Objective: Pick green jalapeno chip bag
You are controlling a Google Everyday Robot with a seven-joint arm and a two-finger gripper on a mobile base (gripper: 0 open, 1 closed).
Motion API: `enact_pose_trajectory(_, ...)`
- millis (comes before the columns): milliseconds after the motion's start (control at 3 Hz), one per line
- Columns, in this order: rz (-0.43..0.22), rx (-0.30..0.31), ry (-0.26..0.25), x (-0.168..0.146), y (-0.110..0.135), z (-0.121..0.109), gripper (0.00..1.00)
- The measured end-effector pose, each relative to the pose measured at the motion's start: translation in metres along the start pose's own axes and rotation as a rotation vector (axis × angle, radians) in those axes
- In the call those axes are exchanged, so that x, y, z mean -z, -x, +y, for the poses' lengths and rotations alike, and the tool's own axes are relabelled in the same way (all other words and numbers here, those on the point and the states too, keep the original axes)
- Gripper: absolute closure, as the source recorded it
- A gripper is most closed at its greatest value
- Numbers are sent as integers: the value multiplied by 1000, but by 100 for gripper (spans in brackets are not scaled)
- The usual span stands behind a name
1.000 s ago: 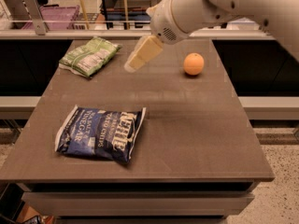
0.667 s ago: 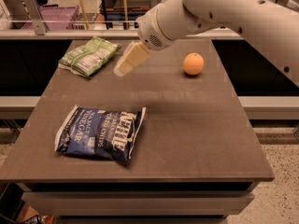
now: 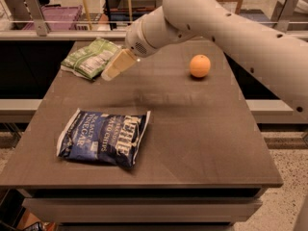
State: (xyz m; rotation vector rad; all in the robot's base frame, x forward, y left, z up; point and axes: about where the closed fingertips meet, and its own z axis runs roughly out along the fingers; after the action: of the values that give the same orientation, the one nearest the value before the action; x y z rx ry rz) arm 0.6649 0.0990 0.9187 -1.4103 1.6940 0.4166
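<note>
The green jalapeno chip bag lies flat at the far left corner of the brown table, light green with a white label panel. My gripper hangs above the table just right of the bag's near end, close to it but apart. My white arm reaches in from the upper right. The gripper holds nothing that I can see.
A larger dark-blue salt and vinegar chip bag lies at the near left of the table. An orange sits at the far right. Behind the table runs a rail with a purple crate and shelving.
My gripper has moved left and slightly down, from mid-table toward the green bag. The bags and the orange have not moved.
</note>
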Motion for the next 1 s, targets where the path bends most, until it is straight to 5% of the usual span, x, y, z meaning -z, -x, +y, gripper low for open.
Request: enact_pose_trajectory(1000,-60,26,8,-70,17,-3,0)
